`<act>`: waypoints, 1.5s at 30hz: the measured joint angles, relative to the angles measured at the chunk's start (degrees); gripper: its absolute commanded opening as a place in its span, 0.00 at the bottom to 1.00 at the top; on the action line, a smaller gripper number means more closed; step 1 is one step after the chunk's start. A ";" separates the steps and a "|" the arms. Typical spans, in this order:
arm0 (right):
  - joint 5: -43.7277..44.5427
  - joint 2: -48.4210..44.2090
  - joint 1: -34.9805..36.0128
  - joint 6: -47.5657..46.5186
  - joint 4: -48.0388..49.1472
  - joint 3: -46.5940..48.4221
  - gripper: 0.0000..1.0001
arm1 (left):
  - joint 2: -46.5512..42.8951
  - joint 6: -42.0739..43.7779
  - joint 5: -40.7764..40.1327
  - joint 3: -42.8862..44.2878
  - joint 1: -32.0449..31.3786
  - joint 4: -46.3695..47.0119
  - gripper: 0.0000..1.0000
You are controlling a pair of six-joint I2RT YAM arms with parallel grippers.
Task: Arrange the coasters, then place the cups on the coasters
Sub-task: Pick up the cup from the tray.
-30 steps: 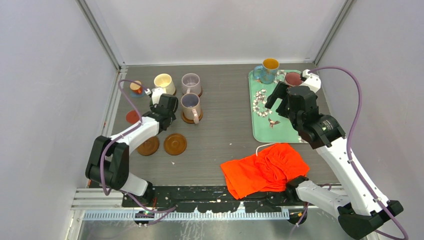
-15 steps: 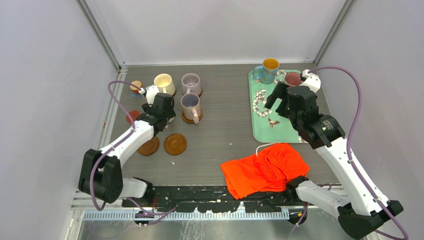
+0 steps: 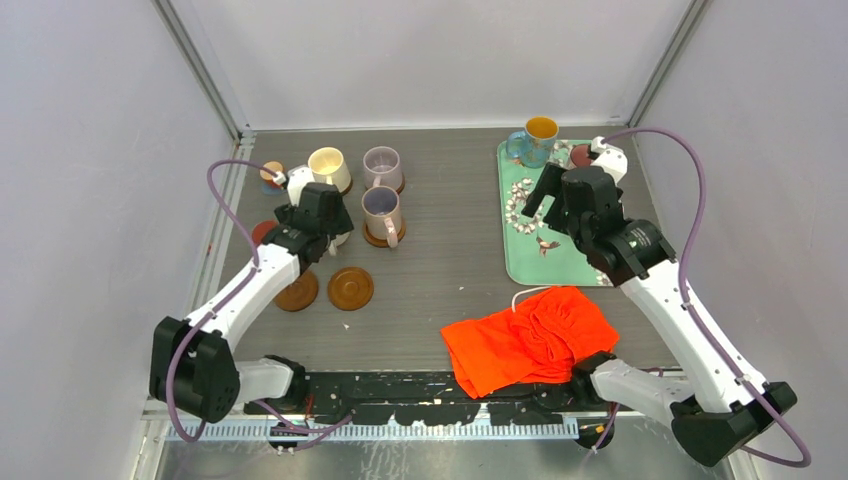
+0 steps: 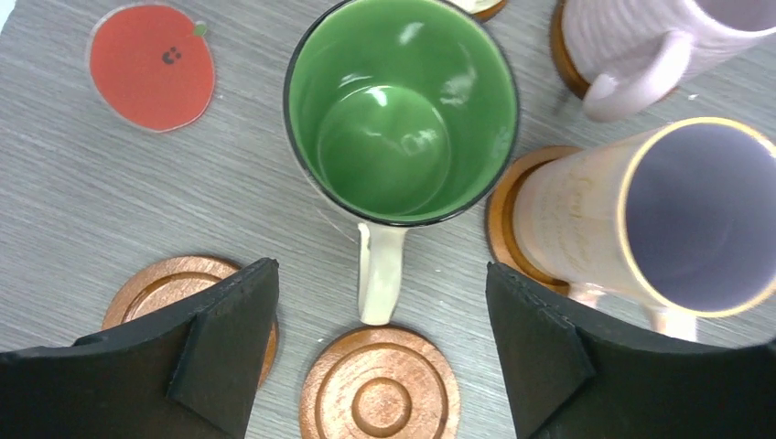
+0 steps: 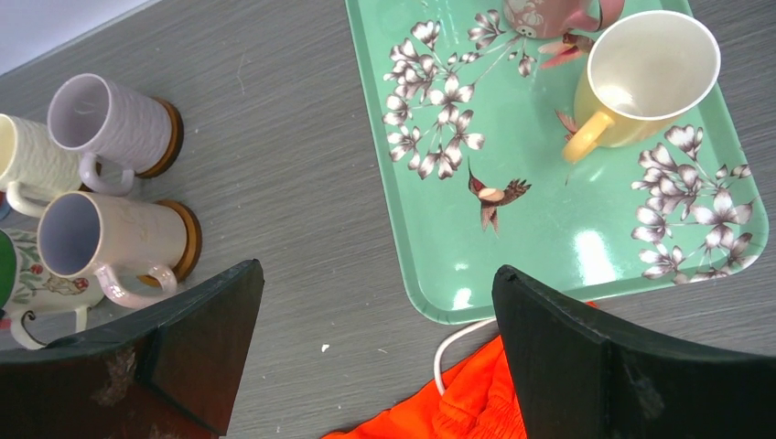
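A green-inside mug (image 4: 403,110) stands upright on the table, its cream handle (image 4: 380,274) pointing at my left gripper (image 4: 380,273). That gripper is open, one finger on each side of the handle and clear of it. Two bare brown coasters (image 4: 380,393) (image 4: 151,285) lie just below the mug, and a red-orange one (image 4: 151,64) lies beside it. Two pale mugs (image 4: 682,215) (image 4: 641,41) stand on brown coasters. My right gripper (image 5: 377,272) hangs open and empty near the teal tray (image 5: 549,229), which holds a cream mug (image 5: 641,78) and a pink one (image 5: 549,14).
An orange cloth (image 3: 530,340) and a white cable (image 5: 453,343) lie near the tray's front edge. A blue mug with an orange inside (image 3: 535,140) stands at the tray's far corner. A cream mug (image 3: 328,165) and a tiny cup (image 3: 271,175) stand at the back left.
My left gripper's jaws have opened wide and let go of the green-inside mug, and the arm has shifted slightly left. The right arm has barely moved.
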 measured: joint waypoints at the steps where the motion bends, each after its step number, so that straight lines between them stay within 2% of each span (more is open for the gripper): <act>1: 0.02 0.48 0.00 0.02 -0.07 0.02 1.00 | -0.17 0.37 0.61 0.85 0.00 -0.55 0.91; 5: 0.11 2.05 0.00 0.20 -0.70 0.26 1.00 | -0.96 1.84 3.28 3.91 0.00 -1.77 1.00; 13: 3.10 5.55 0.00 0.74 -2.29 2.67 1.00 | -2.29 5.03 13.14 8.81 -0.09 -4.70 1.00; 19: 6.84 7.63 -1.16 2.23 -4.09 3.48 1.00 | -1.75 6.62 22.40 12.13 -3.23 -6.34 1.00; 27: 7.96 8.09 -10.10 5.44 -4.70 1.11 1.00 | 0.02 7.74 33.14 13.79 -11.67 -6.67 1.00; 32: 5.99 9.55 -16.72 7.23 -3.74 -2.54 1.00 | 0.13 7.96 36.59 13.81 -12.83 -6.67 1.00; 36: 4.76 12.98 -19.30 8.33 -1.64 -4.37 0.99 | 0.13 7.91 38.21 13.81 -12.94 -6.67 1.00; 45: 1.75 21.44 -24.00 9.73 6.10 -8.61 0.88 | 0.13 7.91 39.52 13.81 -13.03 -6.64 1.00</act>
